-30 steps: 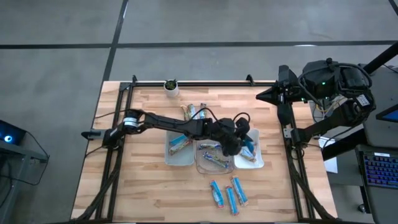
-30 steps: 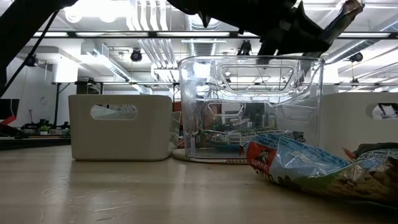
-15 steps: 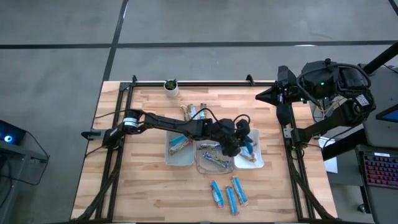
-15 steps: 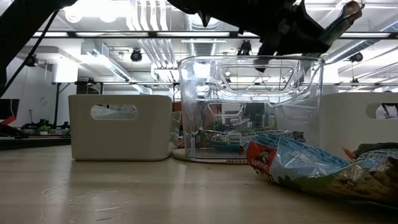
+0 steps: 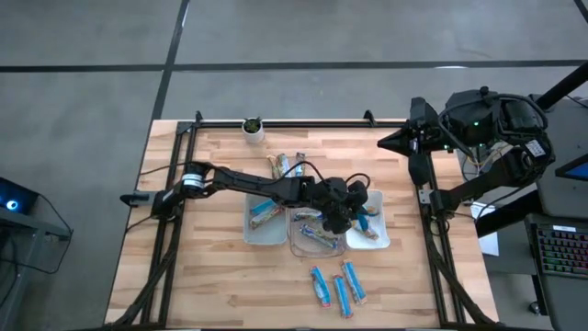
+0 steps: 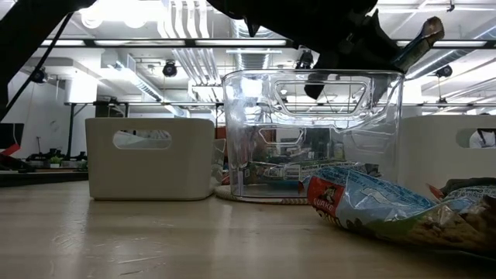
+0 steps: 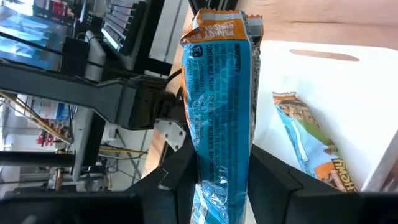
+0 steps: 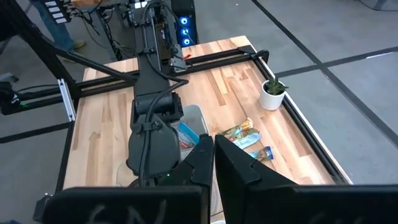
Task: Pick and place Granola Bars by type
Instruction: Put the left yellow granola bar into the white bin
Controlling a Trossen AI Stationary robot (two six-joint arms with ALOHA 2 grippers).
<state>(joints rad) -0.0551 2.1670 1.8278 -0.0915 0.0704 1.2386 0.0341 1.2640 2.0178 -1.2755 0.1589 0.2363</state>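
Note:
My left gripper (image 5: 355,211) reaches from the table's left over the three trays and is shut on a blue-wrapped granola bar (image 7: 221,93). It holds the bar above the right white tray (image 5: 381,241). That tray holds a tan-and-blue bar (image 7: 309,146). The middle clear tray (image 5: 296,246) and the left white tray (image 5: 250,235) also hold bars. Three blue bars (image 5: 335,287) lie on the table near the front edge. My right gripper (image 8: 214,152) is shut and empty, parked at the far right, high over the table. My left gripper pinches the blue bar between its two fingers (image 7: 180,177) at the bar's near end (image 7: 219,186). The rest of the bar sticks out past the fingertips. The fingers slant down from the table's left. The bar is lifted clear above the right white tray.
A small white pot with a green plant (image 5: 253,128) stands at the far edge. Two or three bars (image 5: 287,165) lie on the wood behind the trays. In the low view a blue bar (image 6: 372,205) lies in front of the clear tray (image 6: 310,132).
My left gripper has gone down a little toward the right white tray and slightly toward the table's left, still shut on the blue bar. The bar's free end has dropped with it.

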